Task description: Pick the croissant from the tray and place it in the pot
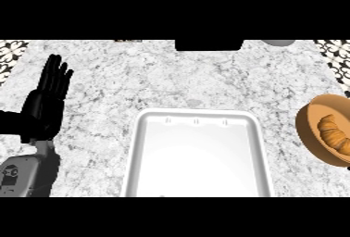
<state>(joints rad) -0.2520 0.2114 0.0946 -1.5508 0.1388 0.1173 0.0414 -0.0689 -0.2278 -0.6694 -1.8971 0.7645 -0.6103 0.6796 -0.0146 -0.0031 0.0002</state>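
A golden-brown croissant (334, 133) lies inside the orange-brown pot (311, 127) at the right edge of the head view. The white tray (198, 118) sits at the lower middle of the counter with nothing on it. My left hand (46, 99) rests open at the left, fingers straight and pointing up, well apart from the tray. My right hand does not show.
A dark rectangular object (209, 45) sits at the counter's far edge, and a grey rounded object (278, 42) lies beside it to the right. Patterned tiles (12, 53) show past the counter's top corners. The marble counter (171, 78) stretches between tray and far edge.
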